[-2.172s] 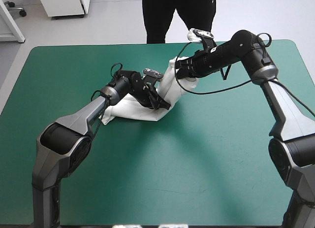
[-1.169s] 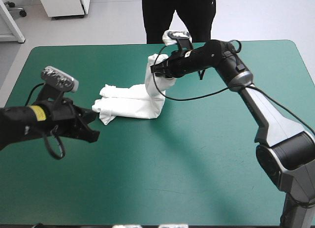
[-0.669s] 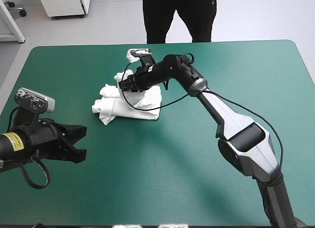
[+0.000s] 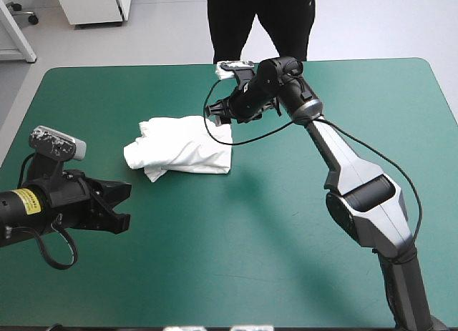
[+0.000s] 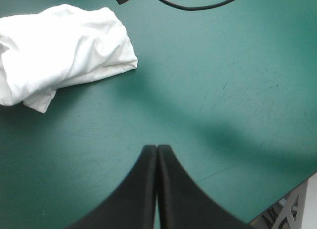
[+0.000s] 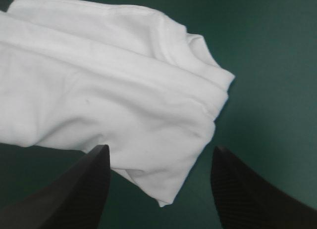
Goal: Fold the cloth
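White T-shirt (image 4: 182, 146), folded rumpled bundle, flat on teal-green cover, left of table centre, twd far edge

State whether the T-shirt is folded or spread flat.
Folded: the T-shirt lies as a compact layered bundle on the teal-green cover.

The end effector (image 6: 159, 148) hangs above the teal-green desk (image 6: 270, 51), its black fingers (image 6: 74, 192) standing wide apart. The T-shirt (image 6: 109, 90) lies ahead of them, a white folded bundle with soft creases, one corner reaching in between the fingertips.
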### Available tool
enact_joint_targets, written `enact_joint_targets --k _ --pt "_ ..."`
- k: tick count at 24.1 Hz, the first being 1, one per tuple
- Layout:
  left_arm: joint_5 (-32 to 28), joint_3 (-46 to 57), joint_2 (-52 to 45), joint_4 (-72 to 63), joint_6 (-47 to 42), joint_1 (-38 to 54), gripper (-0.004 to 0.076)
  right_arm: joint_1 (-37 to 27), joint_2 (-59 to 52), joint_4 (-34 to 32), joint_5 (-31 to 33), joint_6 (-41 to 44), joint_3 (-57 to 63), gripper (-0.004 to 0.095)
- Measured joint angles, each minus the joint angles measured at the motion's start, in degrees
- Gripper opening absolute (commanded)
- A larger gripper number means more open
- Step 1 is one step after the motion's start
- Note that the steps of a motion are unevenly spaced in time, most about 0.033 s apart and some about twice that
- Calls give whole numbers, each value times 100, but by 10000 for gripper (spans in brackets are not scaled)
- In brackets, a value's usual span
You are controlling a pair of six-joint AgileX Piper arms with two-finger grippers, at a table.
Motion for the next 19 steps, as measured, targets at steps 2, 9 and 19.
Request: enact_joint_targets --k 2,9,19 --pt "0 0 0 0 0 0 -9 -47 14 -5 0 18 54 589" --pt "0 0 0 0 0 0 -9 -52 375 70 -3 22 79 594" --pt "0 0 6 0 0 0 -9 -52 993 309 -13 -92 104 505"
